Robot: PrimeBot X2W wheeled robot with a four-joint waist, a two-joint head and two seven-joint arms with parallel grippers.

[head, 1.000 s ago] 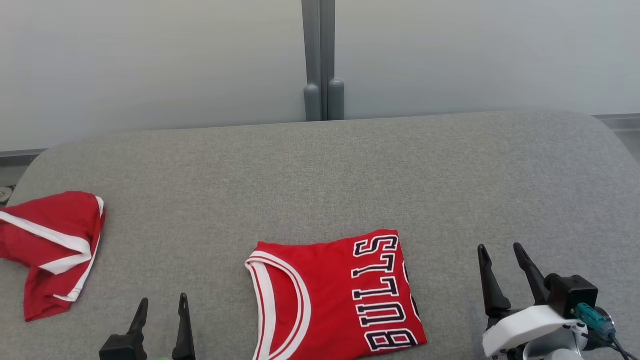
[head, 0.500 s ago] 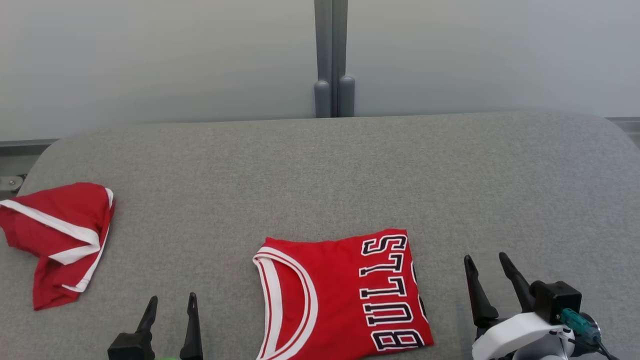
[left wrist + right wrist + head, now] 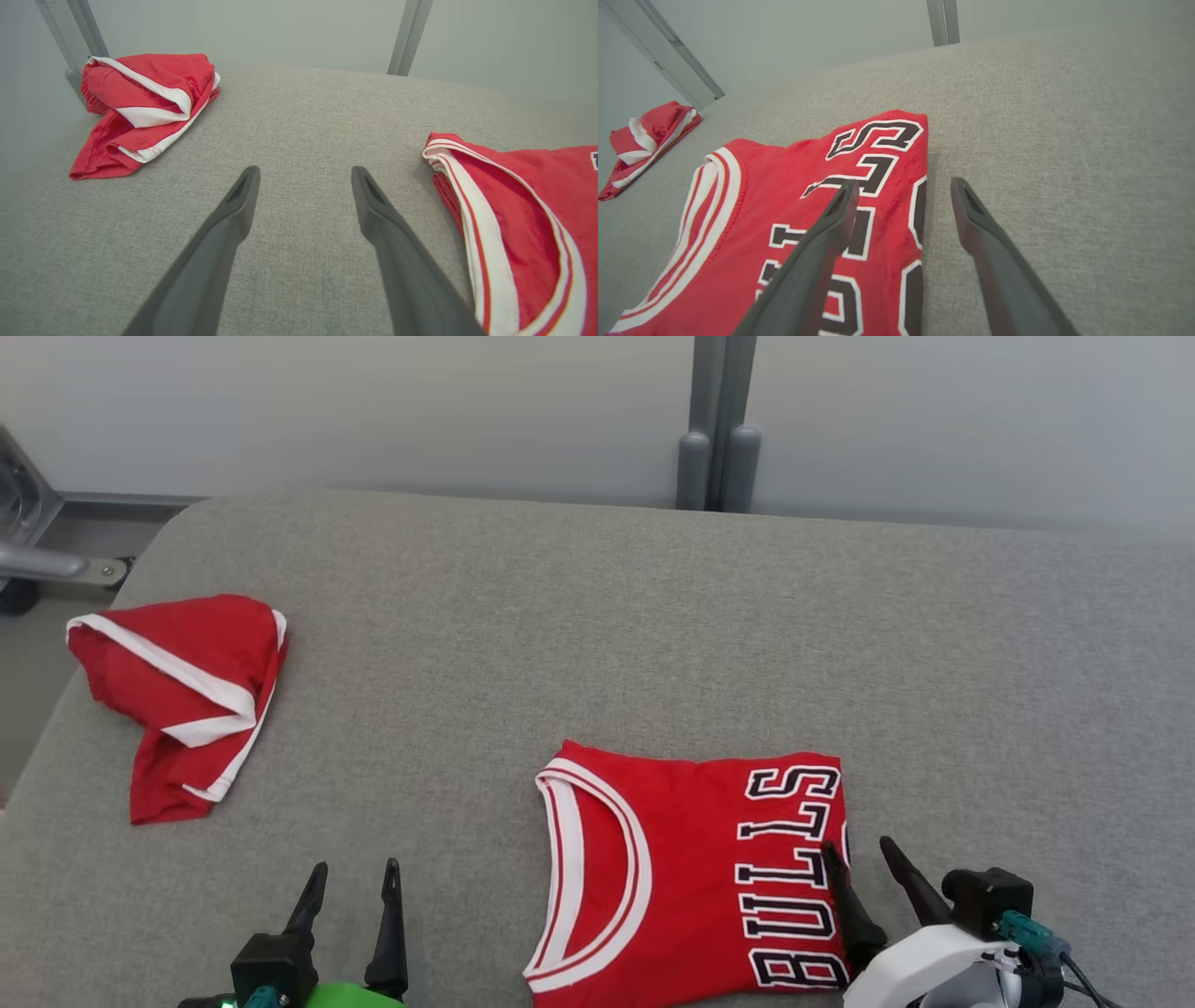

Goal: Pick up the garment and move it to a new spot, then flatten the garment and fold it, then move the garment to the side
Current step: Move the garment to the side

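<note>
The grey padded table took up most of the space before the robot; the folded red jersey lay flat near its front edge, lettering towards the right; a crumpled red-and-white garment sat well apart at the left; the right gripper leaned forward, fingers spread and empty, one over the jersey's lettered edge, the other over bare cloth; the left gripper pointed ahead, likewise spread, above bare table between the two pieces.
</note>
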